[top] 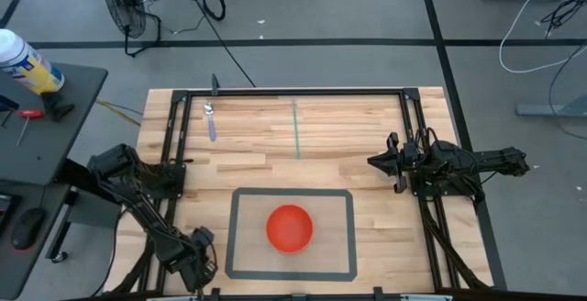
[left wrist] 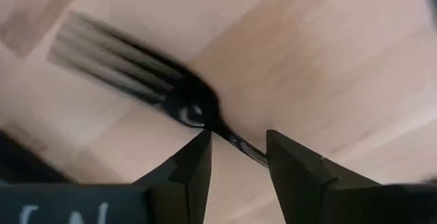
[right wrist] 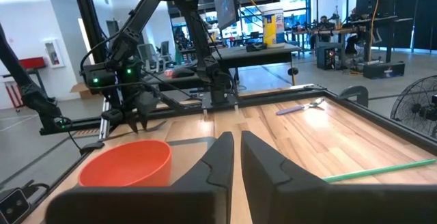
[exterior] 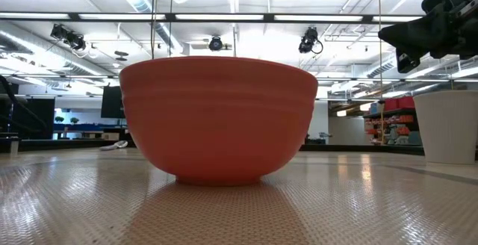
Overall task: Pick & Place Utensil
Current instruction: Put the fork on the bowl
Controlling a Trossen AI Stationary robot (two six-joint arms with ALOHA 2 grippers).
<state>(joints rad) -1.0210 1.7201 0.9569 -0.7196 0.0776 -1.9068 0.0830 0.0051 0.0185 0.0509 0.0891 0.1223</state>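
Observation:
A dark metal fork (left wrist: 136, 74) lies close under my left gripper (left wrist: 237, 145), tines pointing away from the fingers; its handle runs back between them. In the high view this gripper (top: 197, 262) points down at the table's near left corner and hides the fork. My right gripper (top: 374, 161) hovers shut over the table's right side, touching nothing. A red bowl (top: 290, 228) stands on its base inside a taped rectangle near the near edge. A silver spoon (top: 211, 120) lies flat by the far left corner. My left gripper has the fork's handle (left wrist: 235, 141) just behind the neck, not yet pinched, between the two closing fingers, which come from above pointing down. The handle runs slantwise across the gap. The fork is still on the wood.
A dark metal frame (top: 174, 127) borders the table's left, right and far sides. A green tape line (top: 295, 128) runs across the far middle of the wood. Bare wood lies between the bowl and the spoon (right wrist: 300, 108).

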